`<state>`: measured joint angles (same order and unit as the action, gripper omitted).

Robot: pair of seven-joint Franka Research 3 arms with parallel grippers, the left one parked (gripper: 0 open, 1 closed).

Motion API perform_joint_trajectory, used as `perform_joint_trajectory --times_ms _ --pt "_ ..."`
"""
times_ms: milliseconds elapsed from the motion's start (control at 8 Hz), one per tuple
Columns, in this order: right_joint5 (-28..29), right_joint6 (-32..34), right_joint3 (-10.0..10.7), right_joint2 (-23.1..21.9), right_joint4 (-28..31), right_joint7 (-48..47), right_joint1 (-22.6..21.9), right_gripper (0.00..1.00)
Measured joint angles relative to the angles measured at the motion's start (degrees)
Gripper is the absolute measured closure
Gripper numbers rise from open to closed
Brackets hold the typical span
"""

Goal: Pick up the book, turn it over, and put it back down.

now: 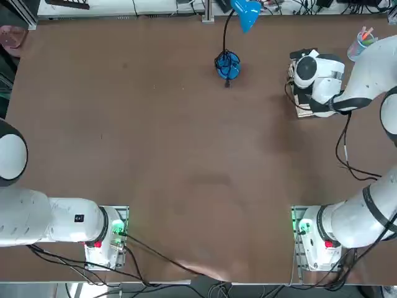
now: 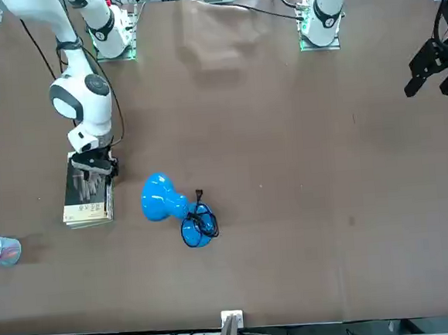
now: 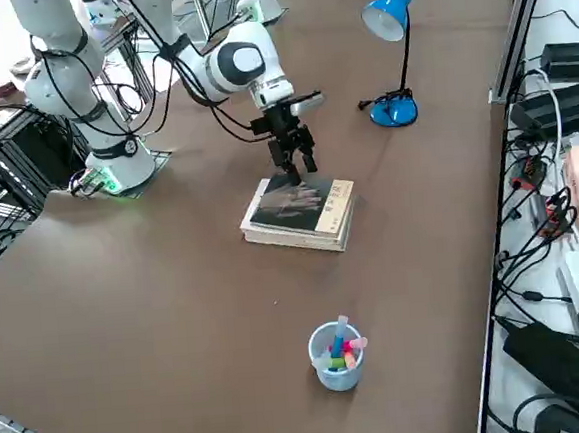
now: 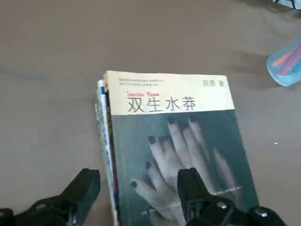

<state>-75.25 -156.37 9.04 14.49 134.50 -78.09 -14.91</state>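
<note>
Right gripper (image 4: 140,175), fingers apart, hovers above small stacked books; top book (image 4: 174,155) has dark cover, pale hands, cream title band. Blue plastic desk lamp (image 3: 395,111) stands nearby.

"What is under my right hand?" "Paper: the book's cover (image 4: 178,155) looks smooth, with a soft sheen, and its page edges (image 2: 88,215) are matt."

"And my own fingers (image 4: 190,193)?" "Dark and matt, with small shiny metal screws (image 4: 221,205). My arm's shell (image 1: 372,68) is smooth white plastic."

"The table (image 1: 167,155)?" "Smooth and brown, faintly glossy where light lands."

"The lamp (image 3: 391,13)?" "Glossy blue plastic. The cup (image 3: 326,346) is translucent plastic."
</note>
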Motion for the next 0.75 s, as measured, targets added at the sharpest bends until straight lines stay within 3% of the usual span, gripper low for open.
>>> perform_joint_trajectory --times_ms 750 --pt "10.7 1.3 -0.8 -0.4 -2.4 3.2 -0.2 0.0"
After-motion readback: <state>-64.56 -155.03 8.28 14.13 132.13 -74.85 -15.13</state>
